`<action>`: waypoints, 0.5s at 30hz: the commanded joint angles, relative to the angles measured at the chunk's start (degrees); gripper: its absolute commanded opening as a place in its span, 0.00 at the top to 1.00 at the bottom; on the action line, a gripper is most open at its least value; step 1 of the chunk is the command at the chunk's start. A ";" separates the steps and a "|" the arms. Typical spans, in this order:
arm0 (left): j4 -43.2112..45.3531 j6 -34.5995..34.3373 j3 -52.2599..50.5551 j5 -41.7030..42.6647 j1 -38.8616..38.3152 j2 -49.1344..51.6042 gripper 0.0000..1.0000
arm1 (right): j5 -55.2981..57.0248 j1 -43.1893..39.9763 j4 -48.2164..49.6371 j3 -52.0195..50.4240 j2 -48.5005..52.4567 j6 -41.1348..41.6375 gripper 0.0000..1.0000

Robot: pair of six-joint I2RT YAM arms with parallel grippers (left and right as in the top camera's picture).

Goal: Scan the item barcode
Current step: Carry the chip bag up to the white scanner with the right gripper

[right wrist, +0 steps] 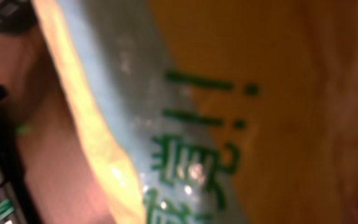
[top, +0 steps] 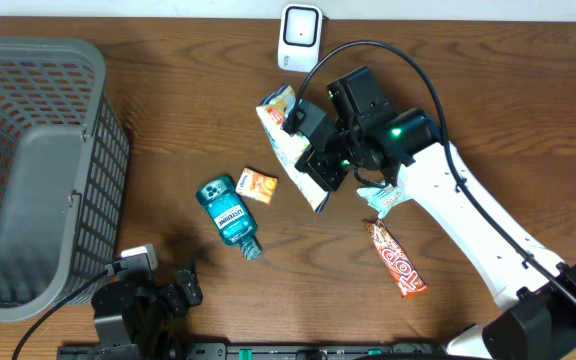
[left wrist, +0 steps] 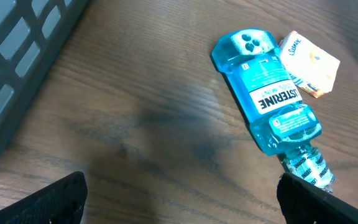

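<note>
Pressed close against the right wrist lens is the snack bag (right wrist: 185, 124), a blur of yellow and pale blue with green print. The right end effector (top: 313, 160) is clenched on it and holds it above the bench (top: 168, 80), just below the white scanner (top: 299, 37). It is probably held up and tilted that way so that one printed face can be turned towards the scanner's window. No barcode is legible in any view, so I cannot tell whether the code faces the reader. The left end effector (top: 180, 290) is released, its fingers spread wide, and hangs low near the front edge with nothing in it, seemingly kept out of the way. Counted: one scanner and one grey basket (top: 108, 130) at the left, apparently meant for finished goods though nothing shows in it. There are five goods: the held bag, one blue mouthwash bottle (top: 226, 212) lying flat, one orange packet (top: 258, 185) just beside it, one small packet (top: 380, 198) partly under the right arm, and one candy bar (top: 398, 260).
</note>
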 commanded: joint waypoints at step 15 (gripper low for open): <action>-2.12 -0.26 -0.26 0.15 0.02 -0.13 0.02 | 18.12 -0.85 25.53 0.04 8.70 7.89 0.99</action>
